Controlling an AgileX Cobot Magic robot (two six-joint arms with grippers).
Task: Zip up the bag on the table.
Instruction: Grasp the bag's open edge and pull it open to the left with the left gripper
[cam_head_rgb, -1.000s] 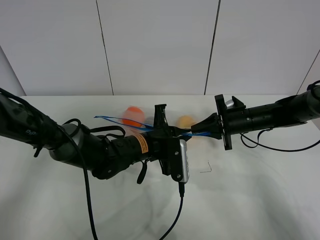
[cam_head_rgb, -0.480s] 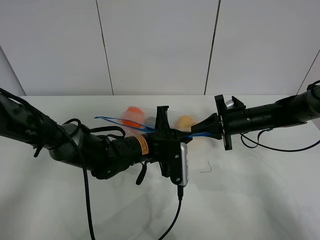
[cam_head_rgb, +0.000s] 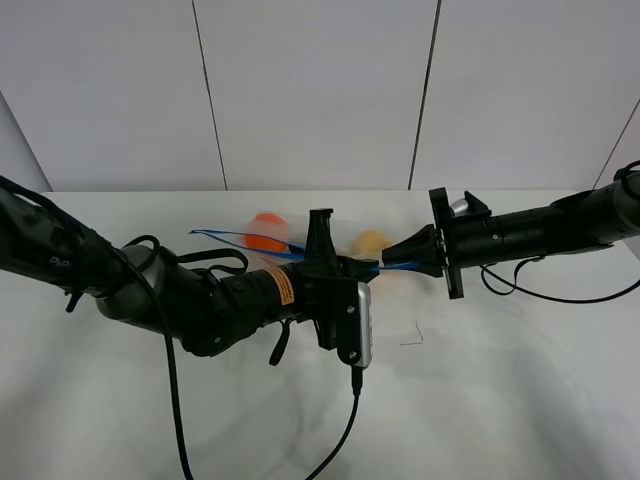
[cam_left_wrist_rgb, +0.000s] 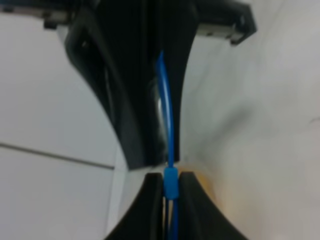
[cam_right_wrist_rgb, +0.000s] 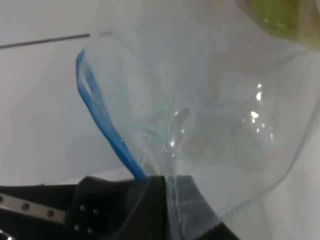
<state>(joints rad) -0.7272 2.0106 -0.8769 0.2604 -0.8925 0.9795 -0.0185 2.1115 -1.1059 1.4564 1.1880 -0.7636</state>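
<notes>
From above, the left gripper (cam_head_rgb: 360, 265) and left arm (cam_head_rgb: 170, 290) hide the middle of the bag (cam_head_rgb: 296, 240); its strip (cam_head_rgb: 215, 238) shows only at the two ends. That arm is cut off at the left edge, the right arm (cam_head_rgb: 540, 230) at the right. The orange fruit (cam_head_rgb: 265, 231) and yellow fruit (cam_head_rgb: 372, 242) are hazy blobs. The left wrist view is blurred all over. In the right wrist view the yellow fruit and the right gripper (cam_right_wrist_rgb: 167, 186) are cut off by the edges.

Bag (cam_right_wrist_rgb: 225, 125) — clear glossy plastic; table (cam_head_rgb: 520, 400) — smooth, matt.
</notes>
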